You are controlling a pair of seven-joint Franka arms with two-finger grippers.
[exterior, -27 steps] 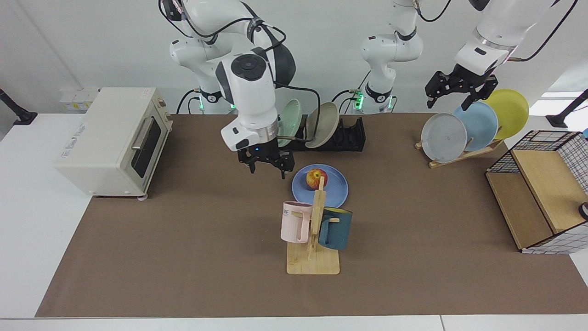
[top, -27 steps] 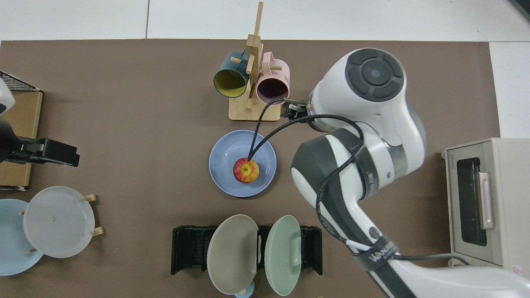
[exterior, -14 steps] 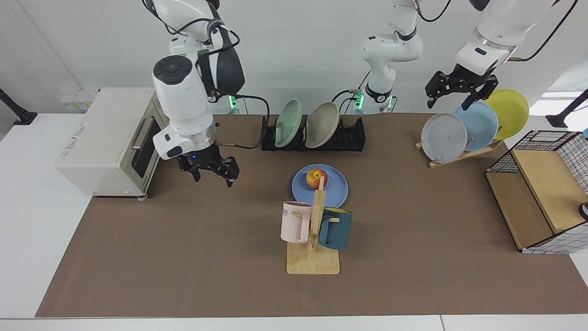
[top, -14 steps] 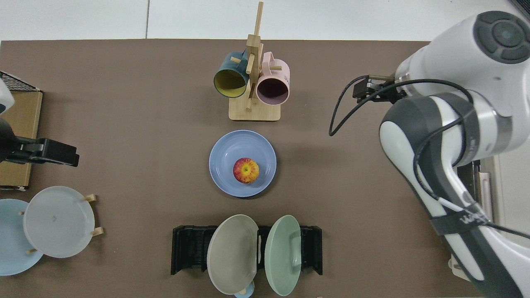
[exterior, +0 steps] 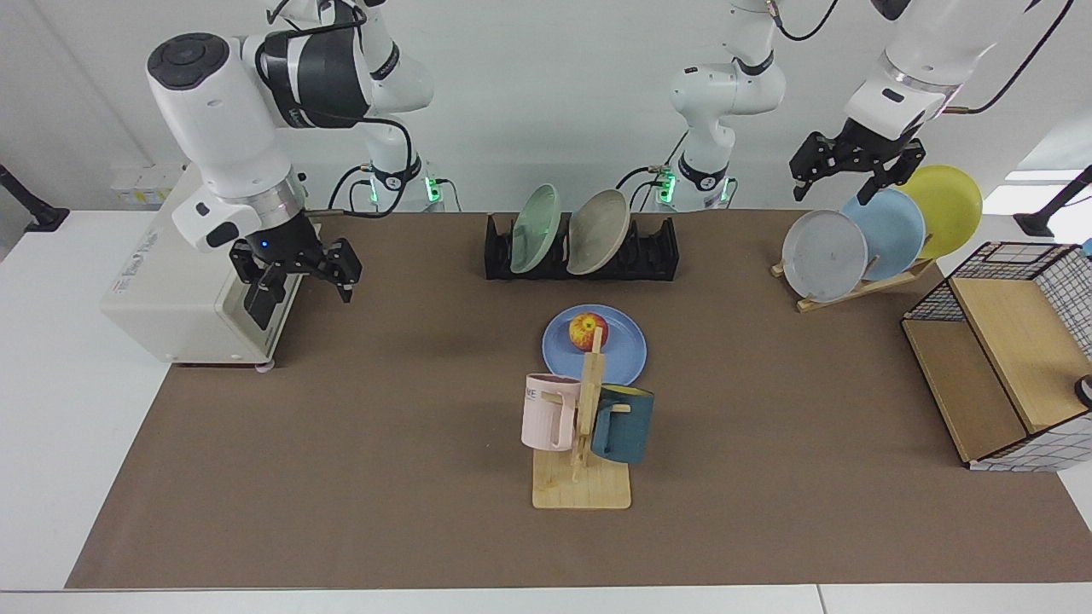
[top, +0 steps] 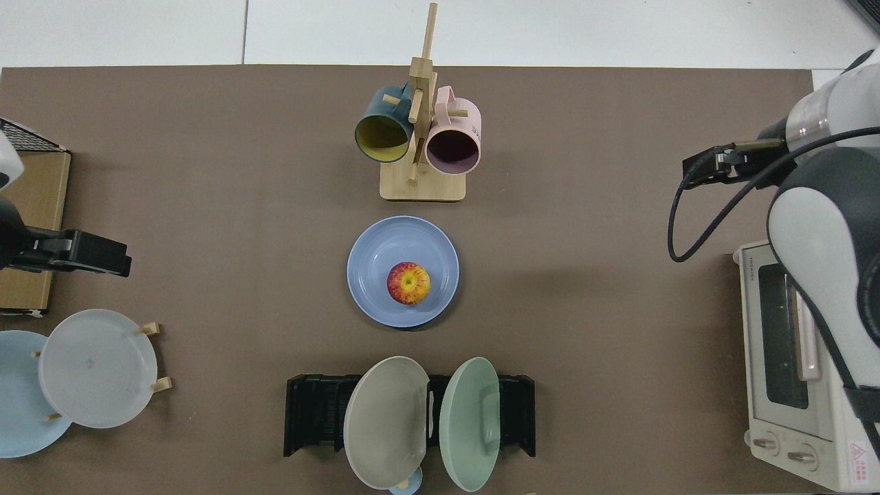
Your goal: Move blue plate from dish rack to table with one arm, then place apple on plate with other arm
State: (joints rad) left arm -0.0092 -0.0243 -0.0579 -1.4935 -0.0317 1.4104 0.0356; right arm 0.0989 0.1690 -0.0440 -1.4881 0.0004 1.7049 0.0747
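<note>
The round periwinkle-blue plate (exterior: 595,344) lay flat on the brown-matted table (exterior: 341,443), before the low black slotted dish rack (exterior: 583,249), bearing the small red-and-yellow apple (exterior: 588,331). The right gripper (exterior: 297,271) hung spread and empty beside the cream toaster oven (exterior: 205,264); the left gripper (exterior: 853,169), likewise spread, hovered above the pale wooden plate rack (exterior: 857,288).

Robot lab: two Franka arms (exterior: 230,111), staged kitchenware, white walls.
</note>
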